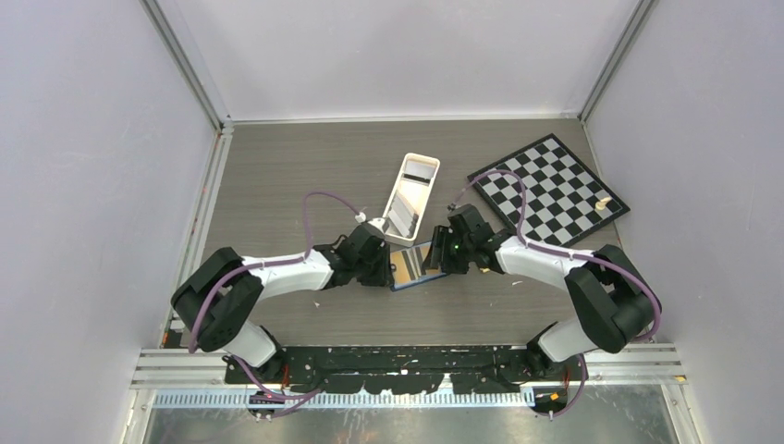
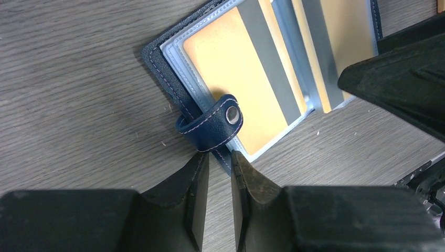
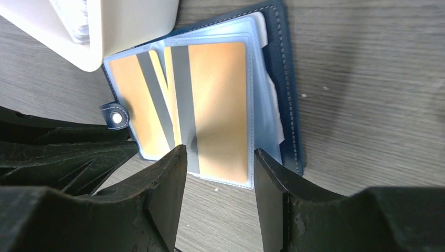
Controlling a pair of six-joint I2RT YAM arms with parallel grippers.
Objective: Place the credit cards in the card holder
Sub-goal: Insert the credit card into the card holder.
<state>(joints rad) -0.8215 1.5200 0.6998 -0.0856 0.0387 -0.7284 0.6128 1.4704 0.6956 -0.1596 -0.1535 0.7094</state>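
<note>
**Top view.** The card holder (image 1: 413, 264) is partly covered by the left gripper (image 1: 388, 268) and right gripper (image 1: 435, 258), and its cards are too small to tell apart. The contents of the white tray (image 1: 422, 156) and the pale piece (image 1: 603, 203) on the chessboard (image 1: 541, 180) are too small to identify.

**Left wrist view.** The holder is cut off at the top edge. Whether the left fingers (image 2: 197, 189) pinch its edge is unclear.

**Right wrist view.** The tray is cut off at upper left.

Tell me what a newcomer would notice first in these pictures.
The open navy card holder lies mid-table, tan cards with grey stripes in its clear sleeves, the left gripper and right gripper at either side of it. A black-and-white checkerboard sits at the far right, a white tray just beyond the holder.
</note>
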